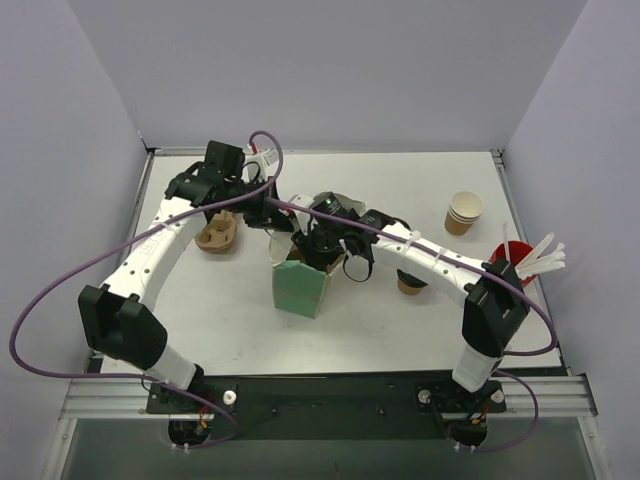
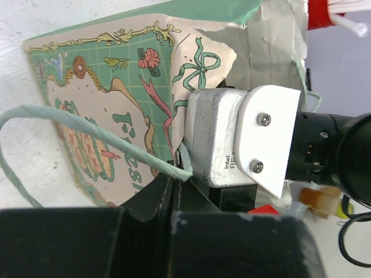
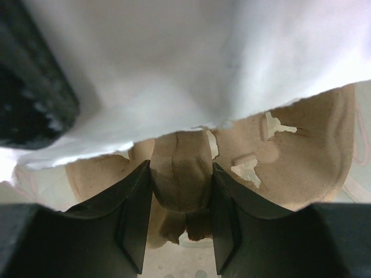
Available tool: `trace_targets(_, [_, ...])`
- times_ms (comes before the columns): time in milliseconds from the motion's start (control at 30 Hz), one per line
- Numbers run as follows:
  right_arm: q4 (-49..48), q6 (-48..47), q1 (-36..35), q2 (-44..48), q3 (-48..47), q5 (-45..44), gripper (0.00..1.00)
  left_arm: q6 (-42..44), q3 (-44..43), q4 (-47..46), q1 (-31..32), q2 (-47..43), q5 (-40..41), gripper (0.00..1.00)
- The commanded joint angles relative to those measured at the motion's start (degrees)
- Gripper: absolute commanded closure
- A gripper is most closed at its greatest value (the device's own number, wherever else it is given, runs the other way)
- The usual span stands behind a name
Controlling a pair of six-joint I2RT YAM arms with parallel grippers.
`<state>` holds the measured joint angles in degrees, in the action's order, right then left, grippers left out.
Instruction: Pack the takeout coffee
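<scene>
Grey walls on three sides, white bench point(image 1: 380, 335) underneath.

From above: green paper bag point(image 1: 298, 290) standing at centre, both arms meeting over its mouth. Takeout coffee point(image 1: 409, 284) out at 3 o'clock of the bag, on the bench, half hidden under the right forearm. Brown kraft wall and dark lid only just showing, apparently upright. Lies at roughly 4 o'clock from the right end effector point(image 1: 328, 250), nearer that arm than the left. Not yet in the bag.

Left wrist view: left end effector point(image 2: 174, 194) seemingly clenched on the bag's printed wall, beside the twisted handle point(image 2: 69, 119).

Right wrist view: fingers point(image 3: 136, 214) clamped on a ridge of tan pulp carrier point(image 3: 290, 150), white bag lining above. Probably needs letting go of that first, then a reach back toward 4 o'clock.
</scene>
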<state>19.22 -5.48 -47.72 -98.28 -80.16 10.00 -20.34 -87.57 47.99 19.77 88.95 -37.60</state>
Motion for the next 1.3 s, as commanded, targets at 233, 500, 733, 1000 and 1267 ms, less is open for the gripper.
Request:
trace_targets(233, [-14.37, 10.39, -1.49, 4.76, 4.74, -7.97, 0.75, 17.52, -18.33, 6.23, 9.23, 5.09, 12.46, 1.00])
trace_targets(500, [-26.15, 8.21, -1.67, 9.77, 14.93, -17.02, 0.75, 22.80, -16.24, 4.05, 15.82, 4.40, 6.32, 1.00])
trace_targets(733, [-28.80, 5.92, -1.67, 11.97, 19.16, -21.77, 0.76, 24.65, -9.48, -1.75, 17.93, -2.19, 2.54, 1.00])
trace_targets(1000, [-31.00, 9.43, -2.20, 11.62, 16.18, -18.62, 0.76, 29.29, -14.20, -6.33, 18.20, -4.84, 17.91, 1.00])
trace_targets(1267, [-32.23, 8.29, -2.55, 10.21, 14.42, -20.54, 0.76, 33.17, -15.18, -3.69, 19.08, -4.74, 13.00, 1.00])
